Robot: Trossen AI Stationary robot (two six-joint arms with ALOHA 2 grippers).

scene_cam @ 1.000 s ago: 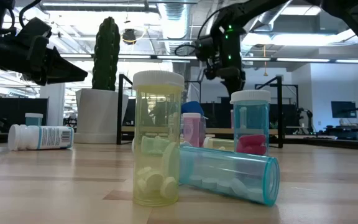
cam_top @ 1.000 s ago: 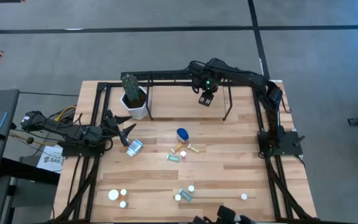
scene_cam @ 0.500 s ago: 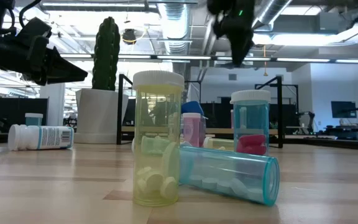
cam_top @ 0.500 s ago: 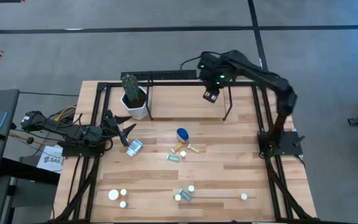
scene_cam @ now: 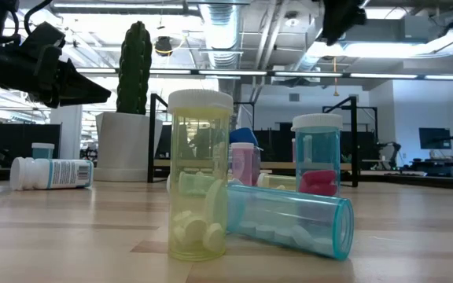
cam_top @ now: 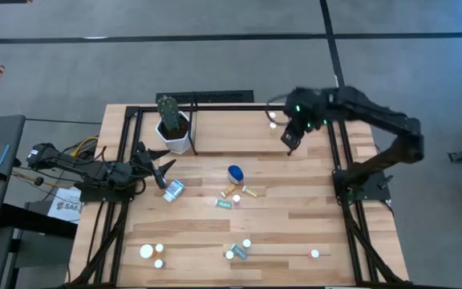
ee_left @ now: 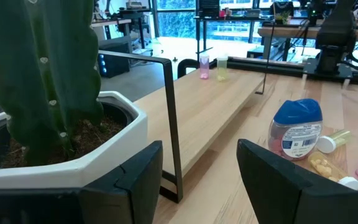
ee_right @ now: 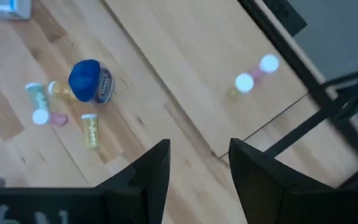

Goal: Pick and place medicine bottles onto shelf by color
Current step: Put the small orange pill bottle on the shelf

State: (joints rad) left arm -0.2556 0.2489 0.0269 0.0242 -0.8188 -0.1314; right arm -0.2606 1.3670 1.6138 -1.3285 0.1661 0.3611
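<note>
The right gripper (cam_top: 289,141) is being held above the right end of the shelf (cam_top: 239,128), with its fingers parted and nothing seen between them in its own wrist view. The left gripper (cam_top: 160,172) is being held low over the table (cam_top: 295,233) at the left side, beside the white pot with the cactus (cam_top: 172,124); its jaws are standing open and empty, as is shown in the left wrist view. Two small bottles (ee_right: 253,73), white-capped, are being shown standing close together on the shelf board near its right end; in the left wrist view the same pair (ee_left: 211,65) is being shown as one pink and one yellow bottle, a detail not readable from above. The blue-capped rounded bottle (cam_top: 235,172) is standing on the table in front of the shelf, with several small bottles (cam_top: 239,195) scattered just beside it. A white bottle with a label (cam_top: 172,190) is lying on its side near the left gripper. More small bottles are being seen near the front edge of the table (cam_top: 237,251); only the low view is showing these closely: a yellow bottle (scene_cam: 200,185) standing upright, a teal bottle (scene_cam: 289,222) lying on its side touching it, and a second teal bottle (scene_cam: 317,155) standing behind.
</note>
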